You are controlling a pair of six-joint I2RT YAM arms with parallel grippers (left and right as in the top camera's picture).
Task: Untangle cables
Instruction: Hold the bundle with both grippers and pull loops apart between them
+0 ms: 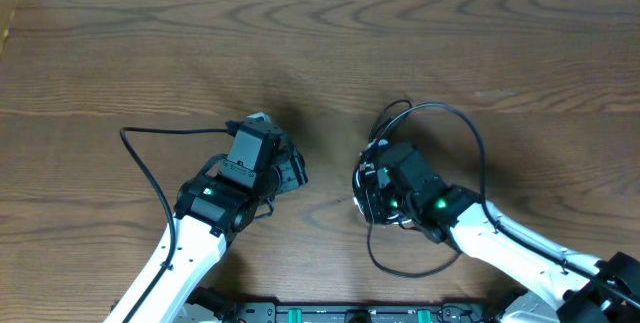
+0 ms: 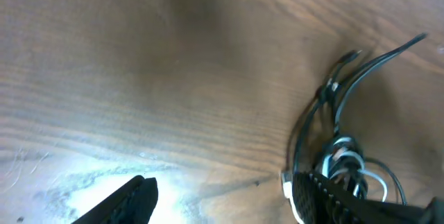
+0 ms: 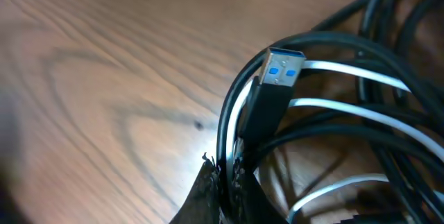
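The cables (image 1: pixel 470 153) lie tangled right of the table's centre, with black loops spreading out toward the back and the front. In the right wrist view the black and white strands (image 3: pixel 333 106) cross closely, and a black USB plug (image 3: pixel 276 78) with a blue insert lies on top. My right gripper (image 3: pixel 229 182) is shut on a couple of strands, black and white, at the bundle's left edge (image 1: pixel 368 178). My left gripper (image 1: pixel 292 168) hovers open to the left of the bundle with only bare table between its fingers (image 2: pixel 132 200). The left wrist view shows the bundle (image 2: pixel 340 161) just beyond its right finger.
The wooden table (image 1: pixel 320 43) stretches to the back under a pale wall strip. A thicker black arm cable (image 1: pixel 150 168) arcs across the table left of the left arm. Both arm bases sit at the front edge.
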